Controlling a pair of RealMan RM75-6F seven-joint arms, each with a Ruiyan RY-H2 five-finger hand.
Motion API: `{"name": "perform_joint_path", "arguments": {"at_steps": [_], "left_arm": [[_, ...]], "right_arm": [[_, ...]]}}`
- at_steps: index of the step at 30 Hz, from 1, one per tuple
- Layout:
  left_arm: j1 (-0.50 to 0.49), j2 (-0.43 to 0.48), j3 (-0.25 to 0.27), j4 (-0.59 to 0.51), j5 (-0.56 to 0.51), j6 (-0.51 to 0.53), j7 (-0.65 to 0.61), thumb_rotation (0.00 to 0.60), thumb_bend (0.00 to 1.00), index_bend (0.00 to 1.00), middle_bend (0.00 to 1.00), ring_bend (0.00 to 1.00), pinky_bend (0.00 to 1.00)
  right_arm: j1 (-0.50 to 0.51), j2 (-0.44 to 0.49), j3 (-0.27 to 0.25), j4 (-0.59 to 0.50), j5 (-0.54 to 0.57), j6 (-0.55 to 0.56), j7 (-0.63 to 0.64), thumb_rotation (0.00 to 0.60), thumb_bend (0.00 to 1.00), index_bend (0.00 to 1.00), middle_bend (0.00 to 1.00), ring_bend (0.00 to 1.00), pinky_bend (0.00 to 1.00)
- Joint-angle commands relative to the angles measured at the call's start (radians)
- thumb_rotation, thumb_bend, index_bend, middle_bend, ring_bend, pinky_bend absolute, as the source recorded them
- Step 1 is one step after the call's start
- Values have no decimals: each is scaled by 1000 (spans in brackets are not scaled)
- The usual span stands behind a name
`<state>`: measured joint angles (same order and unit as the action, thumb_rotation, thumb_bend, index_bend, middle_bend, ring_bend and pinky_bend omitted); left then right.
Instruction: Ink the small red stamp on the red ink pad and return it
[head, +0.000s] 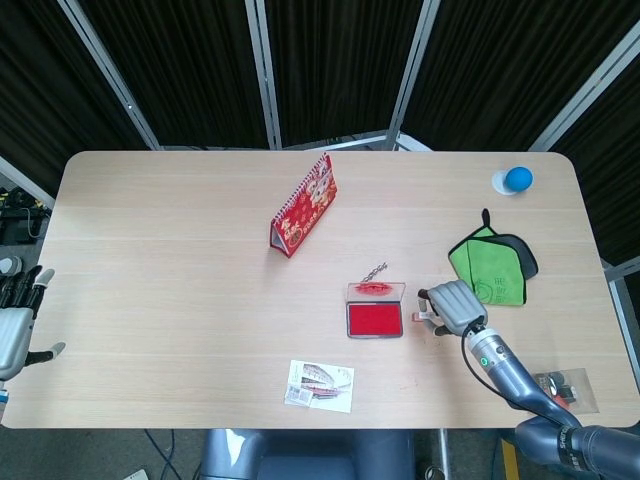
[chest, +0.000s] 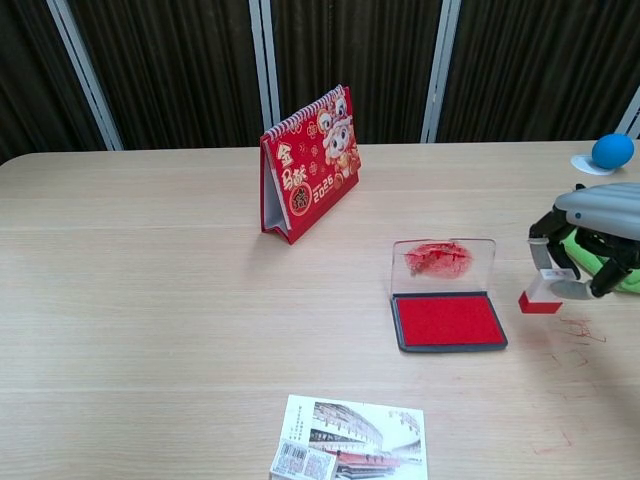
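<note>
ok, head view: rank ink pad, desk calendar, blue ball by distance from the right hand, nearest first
From the right hand:
1. Ink pad, just left of the hand.
2. Blue ball, far right corner of the table.
3. Desk calendar, far to the left, mid-table.

— How's the light?
— Bright and even, from overhead; the table (head: 180, 260) is evenly lit in both views, with no glare on the wood.
— Shadows?
— Soft and short. A faint one lies just under the fingers (chest: 548, 250) of the right hand (chest: 592, 235), and a darker one beside the calendar (chest: 308, 162).
— Sharpness?
— Crisp at centre. The head view bows the table's edges slightly. The curtains (chest: 350, 60) behind stay dim.
</note>
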<state>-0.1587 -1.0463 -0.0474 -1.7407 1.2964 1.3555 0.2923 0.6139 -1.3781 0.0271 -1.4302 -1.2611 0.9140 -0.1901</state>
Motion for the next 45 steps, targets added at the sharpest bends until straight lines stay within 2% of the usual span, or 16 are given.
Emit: {"name": "perform_joint_path", "arguments": {"at_steps": [1, 12, 19, 25, 45], "left_arm": [[-1, -1, -1, 1, -3, -2, 3, 600, 0, 0, 0, 0, 0], [-3, -5, -1, 2, -12, -6, 11, 600, 0, 0, 0, 0, 0], [-3, -5, -1, 2, -13, -8, 13, 600, 0, 0, 0, 0, 0], [-3, -5, 0, 1, -11, -6, 13, 600, 0, 0, 0, 0, 0], [-2, -7, 2, 2, -8, -4, 16, 600, 0, 0, 0, 0, 0]], "right_arm": [[-11, -20, -10, 42, -13, -8, 30, 600, 617, 593, 616, 872, 1000], [-31, -54, -29, 141, -67, -10, 103, 600, 603, 585, 616, 871, 1000], [-38, -61, -31, 168, -82, -15, 130, 600, 411, 566, 615, 872, 1000], [-43, -68, -32, 183, -91, -18, 140, 600, 317, 534, 588, 871, 1000], [-57, -66, -29, 194, -108, -18, 153, 600, 263, 467, 525, 872, 1000]]}}
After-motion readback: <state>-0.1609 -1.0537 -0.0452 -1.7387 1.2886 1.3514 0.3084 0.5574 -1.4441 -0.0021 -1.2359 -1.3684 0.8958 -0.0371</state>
